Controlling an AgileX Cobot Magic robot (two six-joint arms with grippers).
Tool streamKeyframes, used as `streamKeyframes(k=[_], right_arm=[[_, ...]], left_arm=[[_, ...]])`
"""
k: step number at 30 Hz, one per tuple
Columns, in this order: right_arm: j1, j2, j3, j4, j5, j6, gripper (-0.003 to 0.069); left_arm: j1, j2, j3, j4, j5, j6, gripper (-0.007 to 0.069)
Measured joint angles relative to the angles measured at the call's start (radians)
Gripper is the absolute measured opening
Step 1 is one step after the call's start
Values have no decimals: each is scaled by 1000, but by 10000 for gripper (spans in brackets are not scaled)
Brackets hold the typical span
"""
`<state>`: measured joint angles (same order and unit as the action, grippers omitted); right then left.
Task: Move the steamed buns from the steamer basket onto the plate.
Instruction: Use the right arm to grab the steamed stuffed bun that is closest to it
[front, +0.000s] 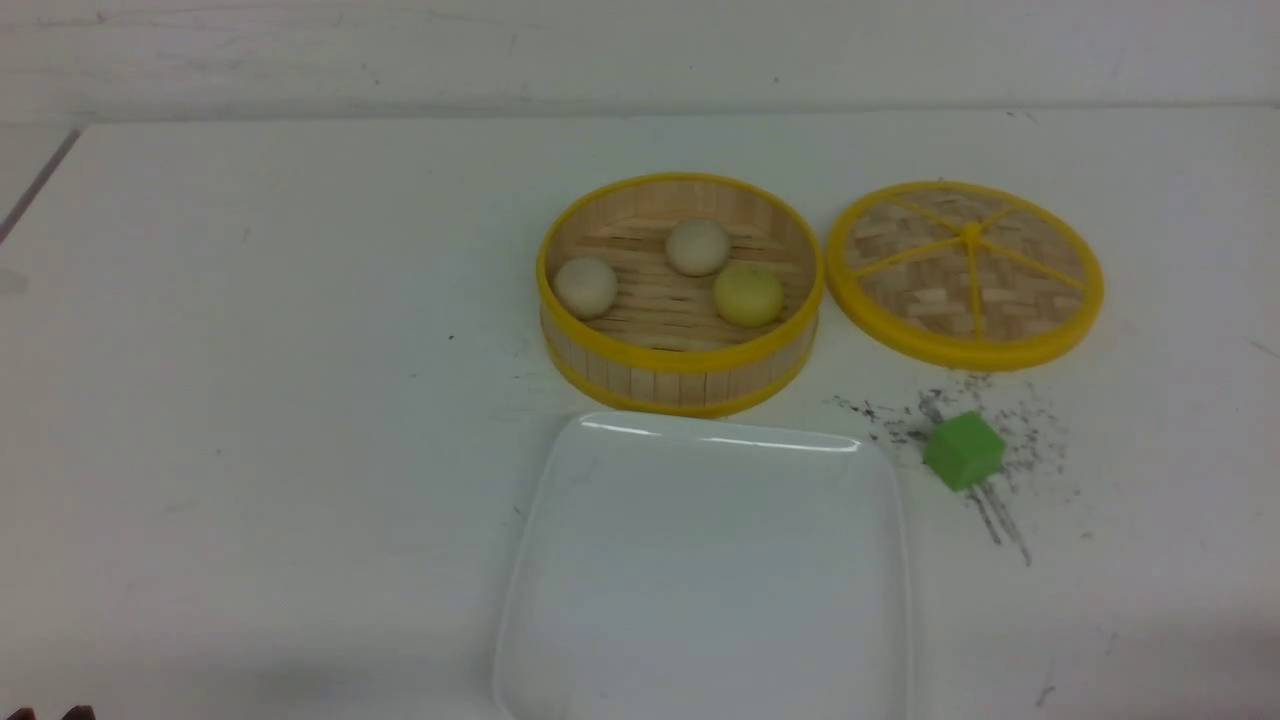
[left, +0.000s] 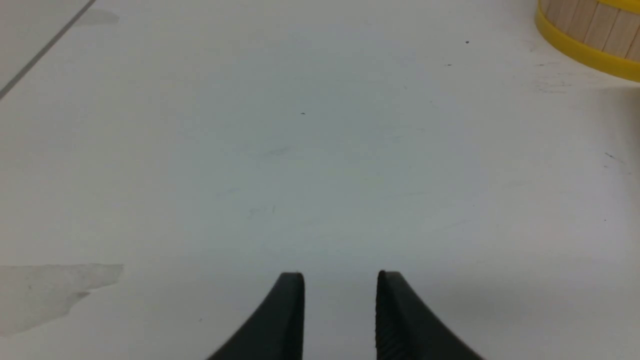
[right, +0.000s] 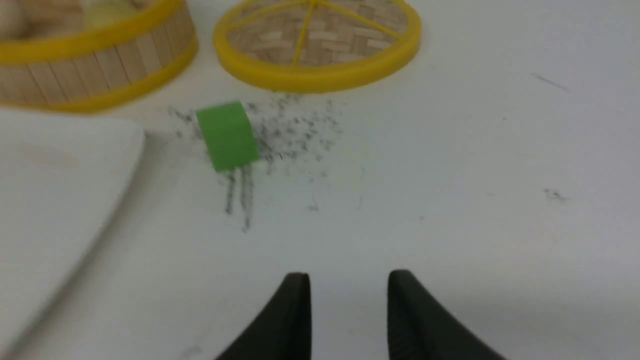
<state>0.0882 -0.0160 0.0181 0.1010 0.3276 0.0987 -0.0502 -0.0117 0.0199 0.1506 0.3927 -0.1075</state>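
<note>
The steamer basket (front: 680, 358) stands mid-table with three steamed buns on its slatted floor: a cream one (front: 586, 287) at the left, a cream one (front: 697, 247) at the back, and a pale yellow one (front: 749, 294) at the right. The white square plate (front: 700, 560) lies just in front of the basket with nothing on it. My left gripper (left: 340, 280) hovers open over bare table, the basket's wall (left: 590, 30) far off at a corner of its view. My right gripper (right: 349, 280) is open and empty too, short of the plate's edge (right: 55, 190) and the basket (right: 95, 60).
A flat woven lid with yellow spokes (front: 965, 270) lies to the right of the basket. A green cube (front: 963, 451) sits in front of the lid among dark scuff marks, beside the plate's right corner. In the right wrist view the cube (right: 227, 135) lies between my fingers and the lid (right: 317, 40).
</note>
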Motion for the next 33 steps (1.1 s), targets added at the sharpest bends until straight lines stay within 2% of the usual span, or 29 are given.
streamKeyframes(k=[5, 12, 20, 33], right_arm=[[0, 0, -88, 109, -49, 19, 242], [0, 0, -264, 154, 43, 34, 242], [0, 0, -277, 321, 17, 114, 242], [0, 0, -277, 335, 25, 124, 242]], left_arm=[[0, 0, 0, 0, 0, 0, 241], [0, 0, 0, 0, 0, 0, 241], [0, 0, 0, 0, 0, 0, 241], [0, 0, 0, 1, 0, 0, 241]])
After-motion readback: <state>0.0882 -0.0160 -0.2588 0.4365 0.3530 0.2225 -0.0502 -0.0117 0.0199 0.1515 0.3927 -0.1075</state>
